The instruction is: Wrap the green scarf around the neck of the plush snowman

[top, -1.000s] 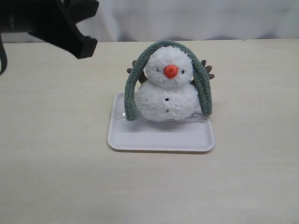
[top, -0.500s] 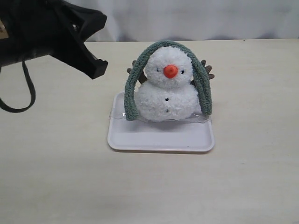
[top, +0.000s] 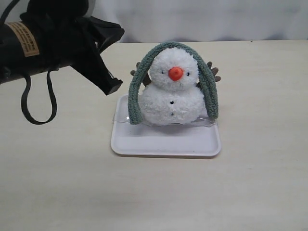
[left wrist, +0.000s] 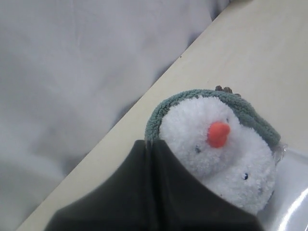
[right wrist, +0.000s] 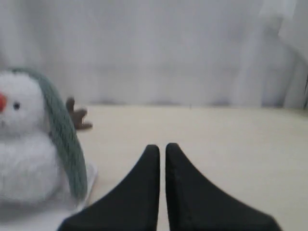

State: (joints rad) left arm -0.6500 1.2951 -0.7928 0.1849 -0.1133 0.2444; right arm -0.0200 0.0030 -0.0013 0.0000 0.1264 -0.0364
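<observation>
The plush snowman (top: 172,101) sits at the back of a white tray (top: 163,142). The green scarf (top: 166,46) is draped over the top of its head, and both ends hang down its sides to the tray. The neck (top: 166,87) is bare at the front. My left gripper (top: 114,87) is shut and empty, its tip just left of the scarf's left end and apart from it. In the left wrist view the shut left gripper (left wrist: 153,143) points at the scarf (left wrist: 187,95). The right gripper (right wrist: 162,147) is shut, to the side of the scarf (right wrist: 65,139), and does not appear in the exterior view.
Brown twig arms (top: 214,72) stick out behind the scarf. A black cable loop (top: 36,103) hangs under the left arm. A pale curtain (top: 202,19) backs the beige table (top: 260,144).
The left arm has come down and to the right, from the top left corner to just beside the scarf's left end. Snowman, scarf and tray have not moved.
</observation>
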